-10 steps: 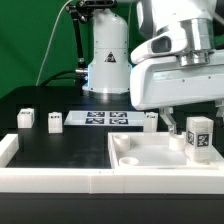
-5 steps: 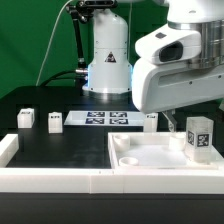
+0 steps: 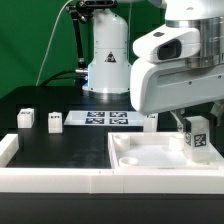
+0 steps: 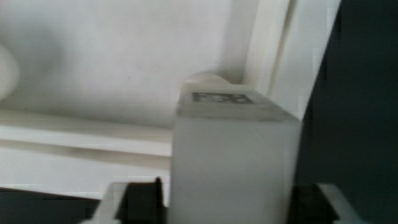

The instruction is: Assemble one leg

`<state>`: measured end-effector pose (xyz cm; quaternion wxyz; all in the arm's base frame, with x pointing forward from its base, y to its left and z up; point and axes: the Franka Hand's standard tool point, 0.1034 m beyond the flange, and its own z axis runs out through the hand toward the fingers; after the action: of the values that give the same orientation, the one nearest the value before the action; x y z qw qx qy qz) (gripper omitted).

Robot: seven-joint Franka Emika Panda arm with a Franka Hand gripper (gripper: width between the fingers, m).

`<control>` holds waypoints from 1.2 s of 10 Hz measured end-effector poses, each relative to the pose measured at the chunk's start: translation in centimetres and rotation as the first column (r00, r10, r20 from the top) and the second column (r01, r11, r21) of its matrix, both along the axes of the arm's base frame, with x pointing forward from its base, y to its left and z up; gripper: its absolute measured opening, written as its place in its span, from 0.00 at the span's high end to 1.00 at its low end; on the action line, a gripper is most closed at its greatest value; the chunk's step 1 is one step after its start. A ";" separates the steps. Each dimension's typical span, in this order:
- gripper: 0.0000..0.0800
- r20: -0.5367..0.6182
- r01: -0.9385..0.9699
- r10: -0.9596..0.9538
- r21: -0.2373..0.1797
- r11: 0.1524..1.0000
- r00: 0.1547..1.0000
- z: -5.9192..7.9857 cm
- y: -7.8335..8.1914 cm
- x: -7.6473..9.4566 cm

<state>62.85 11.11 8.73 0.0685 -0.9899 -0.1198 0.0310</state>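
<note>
One leg point(image 3: 197, 135) is held upright between the jaws of the gripper point(image 4: 228, 196), which are closed narrowly on its sides. It stands in the near corner of the large white tray-like piece point(image 3: 150, 162), on the exterior view's right. Its foot already meets the corner recess, though the wrist view is blurred. The insertion step is judged to be in hand. Next, the leg is probably to be turned home.
</note>
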 end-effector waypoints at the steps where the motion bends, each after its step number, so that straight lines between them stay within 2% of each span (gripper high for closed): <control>1: 0.64 0.000 0.000 0.000 0.000 1.000 1.000 0.0 0.0 0.0; 5: 0.64 -0.001 0.064 -0.064 -0.004 0.998 0.998 -0.1 0.4 0.0; 7: 0.64 -0.015 0.283 -0.284 -0.028 0.959 0.959 -0.2 0.4 0.2; 10: 0.64 -0.036 0.538 -0.540 -0.058 0.841 0.841 -0.2 0.0 0.2; 12: 0.64 -0.037 0.720 -0.723 -0.067 0.691 0.690 -0.2 -0.4 0.3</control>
<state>63.15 10.76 8.52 0.0556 -0.9574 0.2813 0.0341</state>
